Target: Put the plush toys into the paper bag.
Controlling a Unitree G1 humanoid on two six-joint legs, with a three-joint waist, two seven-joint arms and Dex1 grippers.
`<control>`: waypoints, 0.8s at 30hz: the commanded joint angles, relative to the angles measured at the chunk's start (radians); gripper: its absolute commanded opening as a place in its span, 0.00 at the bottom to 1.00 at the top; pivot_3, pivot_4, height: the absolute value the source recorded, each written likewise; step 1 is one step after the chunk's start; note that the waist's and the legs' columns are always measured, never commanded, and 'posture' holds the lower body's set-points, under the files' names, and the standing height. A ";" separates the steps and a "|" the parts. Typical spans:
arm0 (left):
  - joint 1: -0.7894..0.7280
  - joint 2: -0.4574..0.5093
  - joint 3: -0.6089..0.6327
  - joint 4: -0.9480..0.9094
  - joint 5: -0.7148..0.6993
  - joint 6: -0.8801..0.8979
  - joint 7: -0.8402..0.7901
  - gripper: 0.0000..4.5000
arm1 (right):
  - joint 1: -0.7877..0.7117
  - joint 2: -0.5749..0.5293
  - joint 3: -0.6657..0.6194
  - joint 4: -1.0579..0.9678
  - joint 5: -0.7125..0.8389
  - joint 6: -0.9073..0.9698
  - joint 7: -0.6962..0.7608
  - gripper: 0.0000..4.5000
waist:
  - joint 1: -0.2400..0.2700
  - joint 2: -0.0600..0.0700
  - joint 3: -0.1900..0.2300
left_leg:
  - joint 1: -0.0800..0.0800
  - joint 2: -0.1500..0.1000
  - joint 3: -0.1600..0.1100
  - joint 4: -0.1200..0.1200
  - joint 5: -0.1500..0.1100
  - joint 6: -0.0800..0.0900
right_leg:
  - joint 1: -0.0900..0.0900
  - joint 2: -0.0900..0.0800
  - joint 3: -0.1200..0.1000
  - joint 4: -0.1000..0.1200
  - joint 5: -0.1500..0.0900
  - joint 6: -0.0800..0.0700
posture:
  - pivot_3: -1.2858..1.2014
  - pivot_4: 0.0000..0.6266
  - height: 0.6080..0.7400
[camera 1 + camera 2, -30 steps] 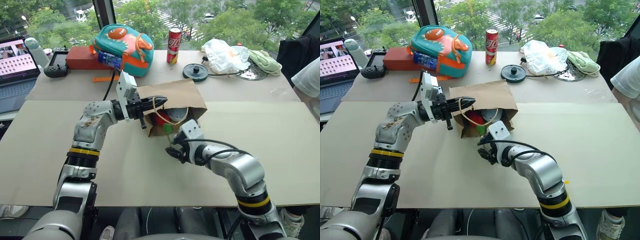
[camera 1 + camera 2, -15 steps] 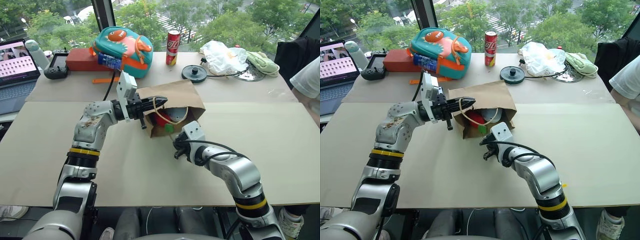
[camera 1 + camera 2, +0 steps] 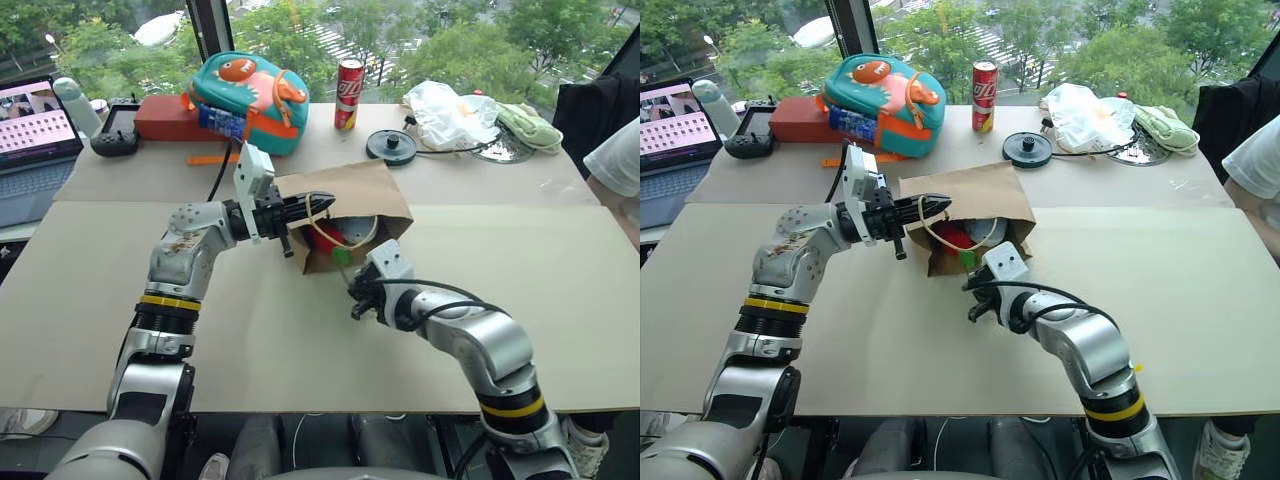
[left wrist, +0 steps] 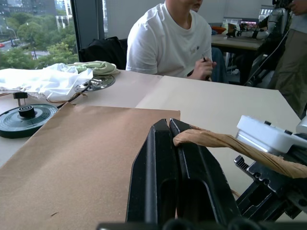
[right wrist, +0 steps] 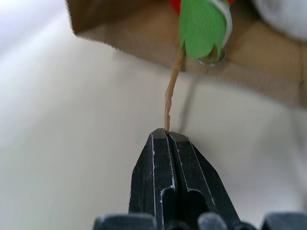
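Note:
The brown paper bag (image 3: 350, 195) lies on its side on the table, mouth toward me. Inside the mouth sit the plush toys: a red pepper-shaped one (image 3: 322, 238) with a green end (image 5: 201, 24), and a round grey-blue one (image 3: 356, 230) behind it. My left gripper (image 3: 325, 206) is shut on the bag's upper cord handle (image 4: 216, 141) and holds the top edge up. My right gripper (image 3: 353, 293) is just in front of the mouth, shut on the lower cord handle (image 5: 171, 91), which runs taut to the bag's bottom edge.
At the back of the table stand a teal and orange dinosaur backpack (image 3: 245, 85), a red can (image 3: 347, 80), a black round disc (image 3: 390, 145) and a white plastic bag (image 3: 450, 105). A laptop (image 3: 35, 130) is far left. A person in a white shirt (image 4: 168, 38) sits at the right.
My right gripper has shut on the lower cord handle. The left gripper and the bag have kept still.

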 commanded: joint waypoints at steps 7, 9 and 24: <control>-0.065 -0.079 0.156 -0.073 -0.225 0.254 0.176 0.00 | -0.193 -0.144 -0.305 -0.227 0.252 0.089 0.174 0.01 | 0.000 0.000 0.000 | -0.002 -0.001 -0.003 0.000 0.000 0.000 | 0.000 0.000 -0.001 -0.001 0.000 0.001 | 0.52 0.24 0.95; -0.079 -0.097 0.200 -0.085 -0.290 0.328 0.234 0.00 | -0.257 -0.172 -0.355 -0.238 0.295 0.115 0.186 0.01 | -0.001 0.000 0.000 | -0.002 -0.001 -0.004 0.000 0.000 0.000 | 0.000 0.000 -0.001 -0.001 0.000 0.001 | 0.52 0.24 0.95; 0.001 -0.109 0.168 -0.149 -0.335 0.504 0.356 0.00 | -0.231 -0.299 -0.225 -0.194 0.266 0.108 0.124 0.01 | 0.001 0.000 0.000 | -0.004 -0.003 -0.008 0.000 0.000 0.000 | 0.000 -0.001 -0.002 -0.002 0.000 0.001 | 0.52 0.24 0.95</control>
